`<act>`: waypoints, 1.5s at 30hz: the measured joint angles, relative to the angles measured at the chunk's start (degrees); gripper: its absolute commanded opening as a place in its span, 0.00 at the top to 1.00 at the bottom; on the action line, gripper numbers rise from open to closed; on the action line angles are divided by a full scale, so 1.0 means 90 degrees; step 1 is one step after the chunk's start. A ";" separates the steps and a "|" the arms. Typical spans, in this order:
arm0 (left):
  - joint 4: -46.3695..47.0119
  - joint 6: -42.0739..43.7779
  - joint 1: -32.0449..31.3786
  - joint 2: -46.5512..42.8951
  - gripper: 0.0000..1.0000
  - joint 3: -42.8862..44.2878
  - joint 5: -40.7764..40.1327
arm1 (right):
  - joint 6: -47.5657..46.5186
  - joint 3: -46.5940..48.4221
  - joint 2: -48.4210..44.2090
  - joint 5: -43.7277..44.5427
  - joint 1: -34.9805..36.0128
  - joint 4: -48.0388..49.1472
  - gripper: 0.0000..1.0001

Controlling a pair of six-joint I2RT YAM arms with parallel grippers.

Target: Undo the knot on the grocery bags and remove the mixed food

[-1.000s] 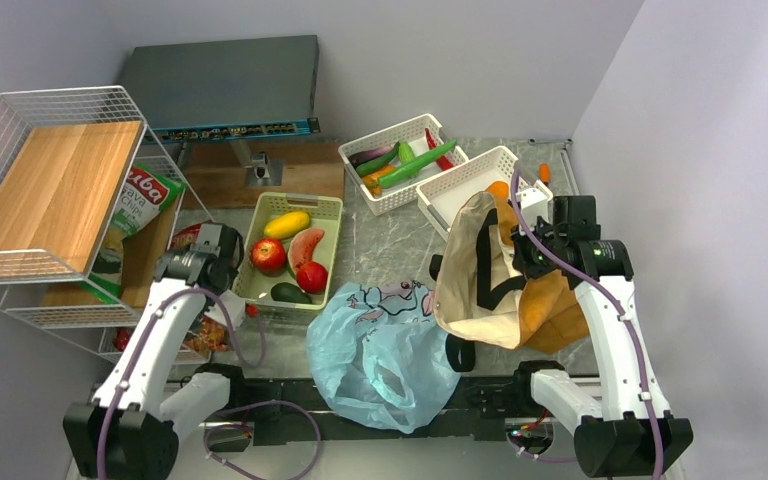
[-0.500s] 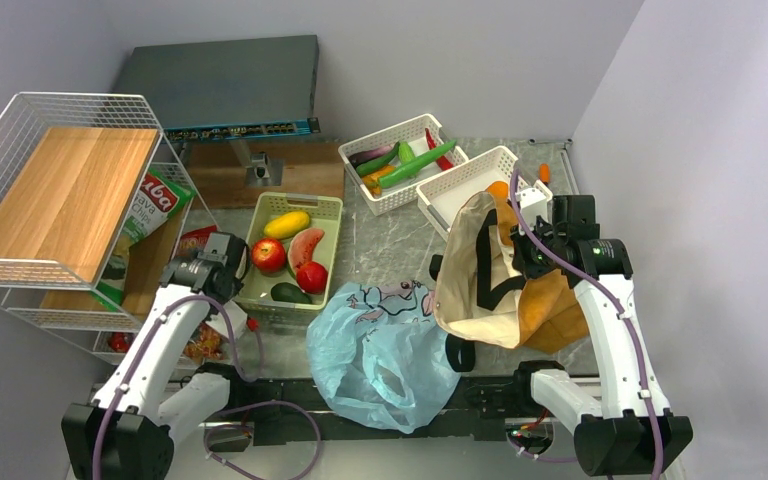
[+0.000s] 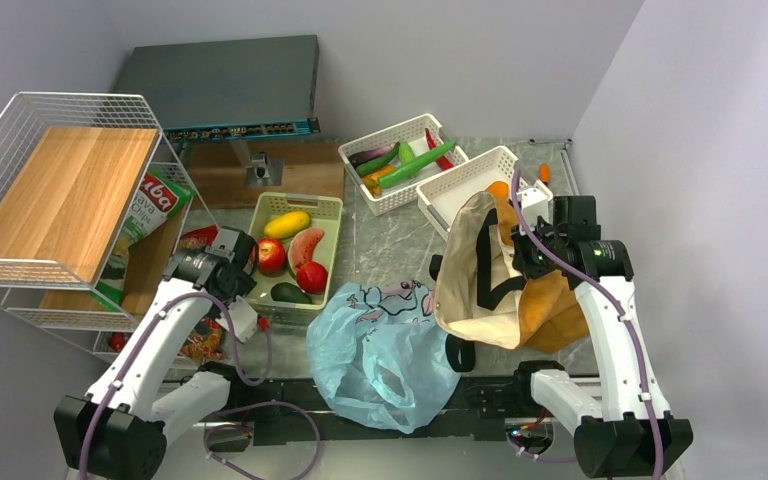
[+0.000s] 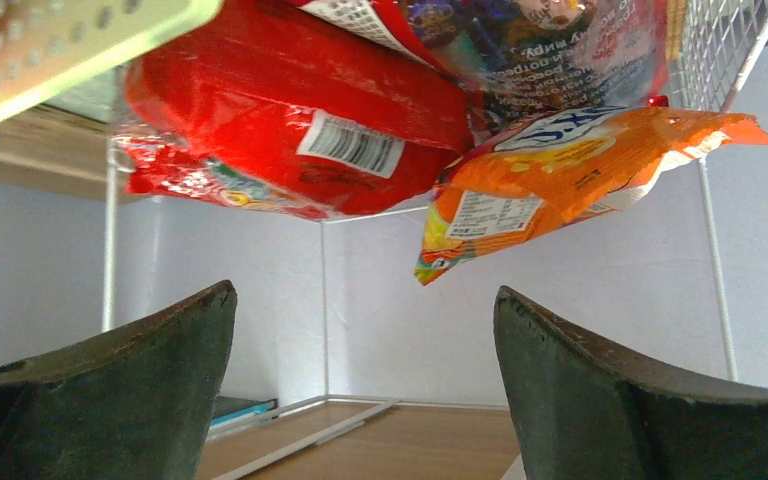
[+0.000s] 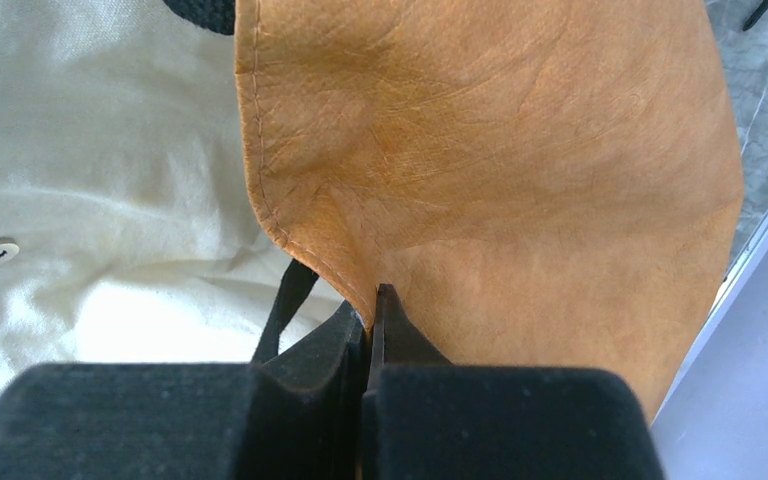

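Note:
The light-blue plastic bag (image 3: 380, 345) lies crumpled at the table's near middle. To its right the mustard canvas tote (image 3: 490, 280) is held up, cream lining (image 5: 90, 160) showing. My right gripper (image 5: 372, 300) is shut on the tote's brown rim (image 5: 310, 250); from above it (image 3: 532, 250) sits at the tote's right side. My left gripper (image 4: 365, 300) is open and empty, pointing into the wire rack below a red snack pack (image 4: 290, 110) and an orange pack (image 4: 560, 180). A green basket (image 3: 326, 205) holds mango (image 3: 287, 224), watermelon slice (image 3: 305, 247), apple (image 3: 271, 255) and avocado (image 3: 289, 293).
The wire rack (image 3: 50, 190) with wooden shelves fills the left side, a green-and-red bag of chips inside it. Two white baskets (image 3: 445, 195) stand at the back; one holds a cucumber (image 3: 415, 163). A small carrot (image 3: 544, 172) lies at the back right. A grey box (image 3: 225, 85) sits behind.
My left arm has moved slightly to the right, still open. The rack shifted slightly. The right gripper and tote have not moved.

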 measured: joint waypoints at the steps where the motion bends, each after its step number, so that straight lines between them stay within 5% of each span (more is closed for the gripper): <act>1: -0.0107 -0.0017 -0.0102 -0.0019 0.01 0.0100 0.0080 | 0.0010 0.0000 0.0000 0.0000 0.0000 0.0000 1.00; 10: -0.0818 -0.0818 -0.1234 0.0274 0.01 0.0784 0.0452 | 0.0141 0.0007 0.0010 -0.0002 0.0000 0.0000 1.00; 15: -0.0986 -0.1605 -0.1785 0.1003 0.00 0.2142 0.0833 | 0.0155 0.0155 0.0102 0.0029 0.0000 0.0000 1.00; 19: -0.1039 -0.2603 -0.2016 0.2098 0.01 0.4051 0.1265 | 0.0197 0.0614 0.0335 0.0053 -0.0015 -0.0005 0.72; 23: -0.1161 -0.3997 -0.2113 0.3582 0.01 0.6601 0.2050 | 0.0350 0.1066 0.0522 -0.0206 -0.0024 -0.0002 0.21; 28: -0.0979 -0.5979 -0.2132 0.5173 0.01 0.9299 0.3276 | 0.0546 0.1741 0.0675 -0.1044 -0.0024 -0.0053 0.00; 38: 0.0080 -0.9496 -0.1481 0.5156 0.01 0.9173 0.5387 | 0.1316 0.2897 0.1052 -0.1931 -0.0024 0.0495 0.00; 45: 0.0600 -1.0860 -0.1158 0.5044 0.01 0.8585 0.4913 | 0.1554 0.2630 0.1501 -0.1729 -0.0024 0.1290 0.00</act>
